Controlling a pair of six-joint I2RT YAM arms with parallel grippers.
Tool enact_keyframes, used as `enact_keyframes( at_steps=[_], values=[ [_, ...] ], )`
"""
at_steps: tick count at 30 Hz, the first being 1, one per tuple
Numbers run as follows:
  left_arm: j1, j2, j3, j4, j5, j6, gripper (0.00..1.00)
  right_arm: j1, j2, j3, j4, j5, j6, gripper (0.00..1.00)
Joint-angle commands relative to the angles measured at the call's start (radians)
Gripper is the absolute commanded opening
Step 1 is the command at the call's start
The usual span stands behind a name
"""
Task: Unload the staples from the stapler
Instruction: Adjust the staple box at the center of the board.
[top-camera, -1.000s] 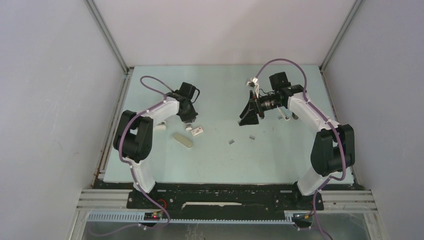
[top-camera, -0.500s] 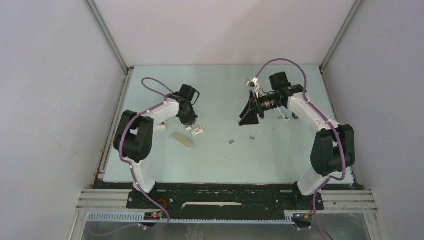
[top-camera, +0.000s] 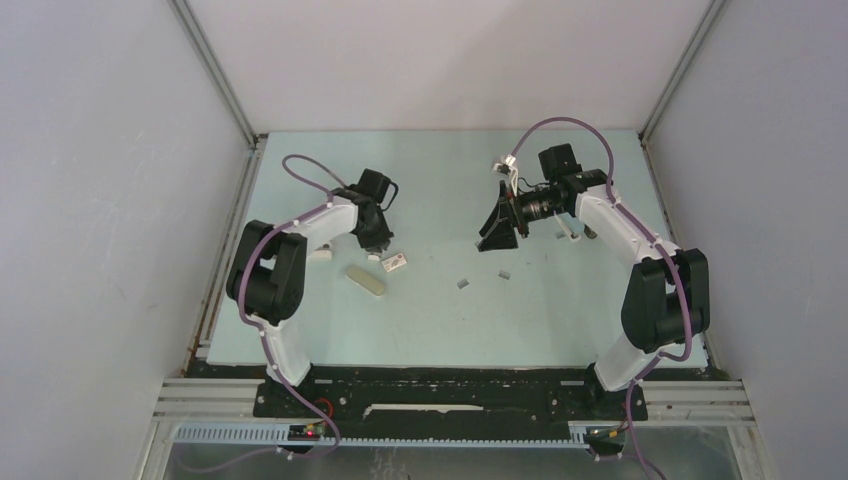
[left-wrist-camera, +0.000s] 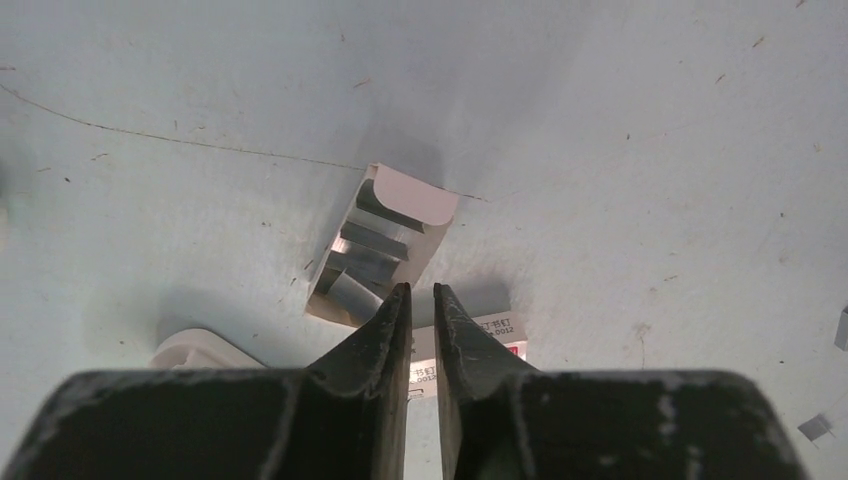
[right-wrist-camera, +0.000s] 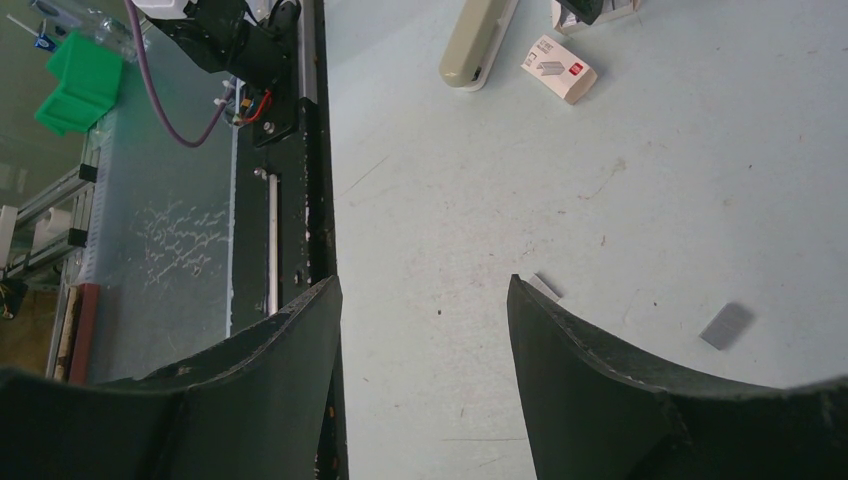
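Inside a white-walled enclosure, over a scuffed pale-green table (top-camera: 560, 310), the left gripper (left-wrist-camera: 421, 300) is hovering just above a small open carton (left-wrist-camera: 405, 195). Its fingers are drawn almost together, with only a slit between them and nothing visible in it. Silvery strips (left-wrist-camera: 372, 243) are lying inside the carton, and a printed box (left-wrist-camera: 490, 328) is showing under the fingertips.

The beige stapler (top-camera: 365, 280) is lying flat just nearer the arm bases, apart from both grippers. Two loose staples (top-camera: 463, 284) are resting on the bare surface between the arms, well clear of the stapler. The right gripper (right-wrist-camera: 423, 282) is waiting with its jaws spread wide, holding nothing.

Whether the stapler has any staples left in it cannot be told from here, so checking its magazine is probably worth doing first. To pick up a strip cleanly, the left fingers would likely need to part a little, come down squarely astride one strip, and avoid nudging the light carton, which looks likely to slide or tip.
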Motion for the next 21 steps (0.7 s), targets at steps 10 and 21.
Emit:
enact_keyframes(
  at_steps=[10,21],
  values=[
    [0.051,-0.063,0.013,-0.011,-0.034,0.185,0.38,-0.009,-0.002,0.004,-0.007,-0.025,-0.02,0.71],
    [0.086,-0.098,0.004,0.051,0.108,0.246,0.41,-0.009,0.001,0.005,-0.009,-0.022,-0.021,0.71]
  ],
)
